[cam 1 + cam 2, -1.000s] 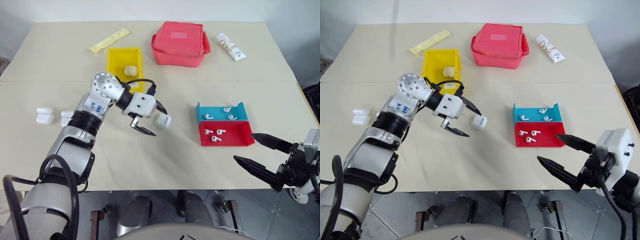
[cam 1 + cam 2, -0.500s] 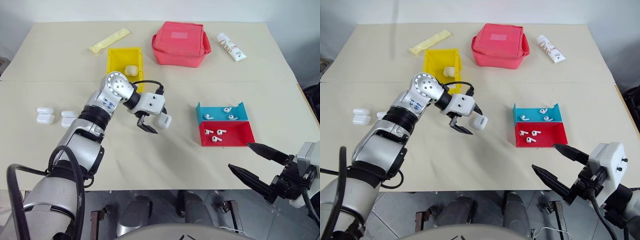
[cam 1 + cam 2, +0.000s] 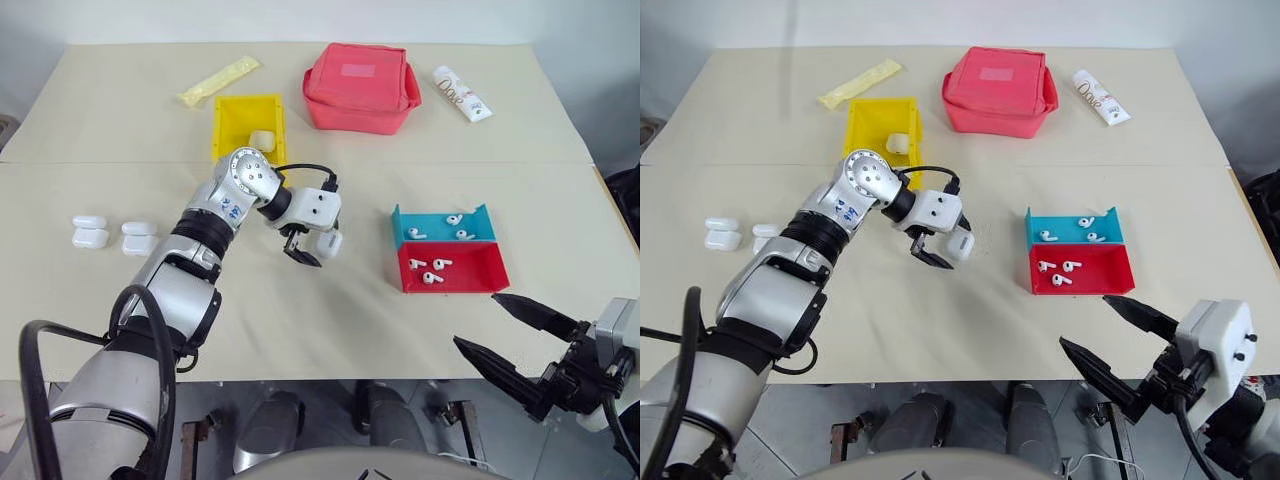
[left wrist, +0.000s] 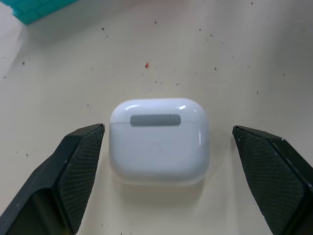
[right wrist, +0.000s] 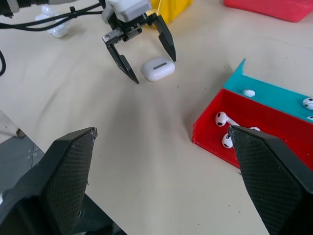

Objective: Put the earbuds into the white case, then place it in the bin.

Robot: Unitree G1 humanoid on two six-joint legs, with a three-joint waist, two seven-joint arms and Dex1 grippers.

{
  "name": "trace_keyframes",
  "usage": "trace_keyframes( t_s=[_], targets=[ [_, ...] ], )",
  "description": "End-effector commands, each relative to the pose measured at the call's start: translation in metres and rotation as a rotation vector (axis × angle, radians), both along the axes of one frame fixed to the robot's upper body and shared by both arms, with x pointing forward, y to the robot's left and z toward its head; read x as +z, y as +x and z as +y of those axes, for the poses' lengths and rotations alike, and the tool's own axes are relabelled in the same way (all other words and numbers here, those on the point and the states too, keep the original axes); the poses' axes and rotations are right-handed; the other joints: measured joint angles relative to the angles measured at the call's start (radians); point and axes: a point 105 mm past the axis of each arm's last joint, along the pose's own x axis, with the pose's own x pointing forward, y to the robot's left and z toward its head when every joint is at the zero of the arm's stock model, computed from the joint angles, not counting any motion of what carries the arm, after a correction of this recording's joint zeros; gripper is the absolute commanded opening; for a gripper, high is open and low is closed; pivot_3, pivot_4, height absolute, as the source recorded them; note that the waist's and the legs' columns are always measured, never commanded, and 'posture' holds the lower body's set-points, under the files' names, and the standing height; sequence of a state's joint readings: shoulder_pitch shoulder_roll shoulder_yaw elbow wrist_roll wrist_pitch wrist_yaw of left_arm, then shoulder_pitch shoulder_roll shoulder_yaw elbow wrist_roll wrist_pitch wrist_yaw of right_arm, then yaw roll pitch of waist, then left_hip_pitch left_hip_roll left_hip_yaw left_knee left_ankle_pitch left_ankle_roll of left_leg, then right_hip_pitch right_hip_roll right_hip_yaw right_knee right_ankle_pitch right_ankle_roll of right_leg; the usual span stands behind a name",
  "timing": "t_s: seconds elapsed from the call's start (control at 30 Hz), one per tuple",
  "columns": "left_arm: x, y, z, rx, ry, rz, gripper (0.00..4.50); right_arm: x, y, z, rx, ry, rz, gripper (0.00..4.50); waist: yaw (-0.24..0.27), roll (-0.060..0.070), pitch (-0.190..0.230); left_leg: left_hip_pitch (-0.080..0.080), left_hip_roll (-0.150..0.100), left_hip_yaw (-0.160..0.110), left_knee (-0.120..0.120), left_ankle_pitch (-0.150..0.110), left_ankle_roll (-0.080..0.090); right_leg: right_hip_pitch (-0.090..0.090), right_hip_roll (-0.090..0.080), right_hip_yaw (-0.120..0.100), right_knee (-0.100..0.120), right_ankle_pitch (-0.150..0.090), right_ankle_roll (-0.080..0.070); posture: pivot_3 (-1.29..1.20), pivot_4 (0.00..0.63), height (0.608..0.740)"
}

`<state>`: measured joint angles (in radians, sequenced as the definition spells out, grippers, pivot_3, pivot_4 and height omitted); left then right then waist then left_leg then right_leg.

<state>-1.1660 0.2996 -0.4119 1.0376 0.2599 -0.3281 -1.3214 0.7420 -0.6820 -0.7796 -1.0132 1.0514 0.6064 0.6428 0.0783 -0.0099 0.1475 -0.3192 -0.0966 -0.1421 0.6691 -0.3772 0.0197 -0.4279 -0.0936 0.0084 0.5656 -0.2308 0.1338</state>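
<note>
Beige worktop (image 3: 330,330) — carries everything listed.

Red fabric pouch (image 3: 362,86), one, at the far edge.

Bright yellow rectangular plastic bin (image 3: 249,122), one, beside the pouch; a closed case already lies inside.

Low tray, blue and red halves (image 3: 449,251), one; about six tiny glossy white earbuds (image 3: 432,270) in it, three per half.

Left end effector (image 3: 311,245): jaws wide, straddling one small glossy white rounded case (image 4: 158,140) lying lid-shut on the worktop, nothing gripped.

Right end effector (image 3: 508,335): jaws spread, empty, at the near edge, close to the tray.

Spare white cases (image 3: 112,233), two, at the left.

Risk — judged: the glossy rounded shell could squirt out or skid if the jaws close off-centre.
</note>
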Motion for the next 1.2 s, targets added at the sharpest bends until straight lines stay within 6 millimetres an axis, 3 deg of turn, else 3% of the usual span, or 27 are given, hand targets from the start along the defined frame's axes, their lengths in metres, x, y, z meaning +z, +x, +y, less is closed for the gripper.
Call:
trace_keyframes(
  t_s=[0.03, 0.2, 0.43, 0.7, 0.77, 0.93, 1.07, 1.2],
  targets=[
    [0.005, 0.003, 0.000, 0.001, 0.028, -0.012, 4.28, 0.005, -0.003, 0.003, 0.001, 0.005, -0.030, 4.50, 0.001, 0.000, 0.000, 0.000, 0.000, 0.000, 0.000, 0.000, 0.000, 0.000, 0.000, 0.000, 0.000, 0.000, 0.000, 0.00, 0.150, 0.740],
    [0.001, 0.004, 0.004, 0.013, 0.057, -0.013, 2.86, 0.005, -0.004, 0.002, -0.005, 0.002, -0.027, 4.50, 0.000, -0.001, 0.000, 0.000, 0.000, 0.000, 0.000, 0.000, 0.000, 0.000, 0.000, 0.000, 0.000, 0.000, 0.000, 0.00, 0.150, 0.740],
    [0.012, 0.007, 0.001, 0.005, 0.002, -0.063, 2.81, 0.006, -0.001, 0.000, 0.003, -0.005, -0.037, 4.50, 0.001, -0.001, -0.001, 0.001, 0.000, 0.000, 0.000, 0.000, 0.000, 0.000, 0.000, 0.000, 0.000, 0.000, 0.000, 0.00, 0.150, 0.740],
    [0.064, 0.006, 0.001, 0.064, -0.286, 0.014, 2.81, 0.016, 0.007, -0.004, 0.045, -0.010, -0.096, 4.50, -0.004, -0.001, 0.000, 0.000, 0.000, 0.000, 0.000, 0.000, 0.000, 0.000, 0.000, 0.000, 0.000, 0.000, 0.000, 0.00, 0.150, 0.740],
    [0.086, 0.013, 0.012, 0.167, -0.393, 0.024, 2.81, 0.021, 0.013, -0.003, 0.072, -0.010, -0.123, 4.50, -0.005, -0.001, 0.000, 0.001, 0.000, 0.000, 0.000, 0.000, 0.000, 0.000, 0.000, 0.000, 0.001, 0.000, 0.000, 0.00, 0.150, 0.740],
    [0.117, 0.043, 0.039, 0.490, -0.552, -0.030, 2.81, 0.021, 0.025, -0.006, 0.094, -0.017, -0.133, 4.50, -0.004, -0.001, 0.000, 0.001, 0.001, 0.000, 0.000, 0.000, 0.000, 0.000, 0.000, 0.000, 0.001, 0.000, 0.000, 0.00, 0.150, 0.740],
    [0.115, 0.067, 0.074, 0.735, -0.535, -0.133, 2.81, 0.020, 0.033, -0.009, 0.105, -0.021, -0.137, 4.50, -0.003, -0.001, 0.000, 0.001, 0.000, 0.000, 0.000, 0.000, 0.000, 0.000, 0.000, 0.000, 0.001, 0.000, 0.000, 0.00, 0.150, 0.740],
    [0.097, 0.081, 0.106, 0.916, -0.475, -0.185, 2.81, 0.019, 0.036, -0.008, 0.118, -0.021, -0.141, 4.50, -0.003, -0.001, 0.000, 0.001, 0.000, 0.000, 0.000, 0.000, 0.000, -0.001, 0.000, 0.000, 0.001, 0.000, 0.000, 0.00, 0.150, 0.740]
  ],
)
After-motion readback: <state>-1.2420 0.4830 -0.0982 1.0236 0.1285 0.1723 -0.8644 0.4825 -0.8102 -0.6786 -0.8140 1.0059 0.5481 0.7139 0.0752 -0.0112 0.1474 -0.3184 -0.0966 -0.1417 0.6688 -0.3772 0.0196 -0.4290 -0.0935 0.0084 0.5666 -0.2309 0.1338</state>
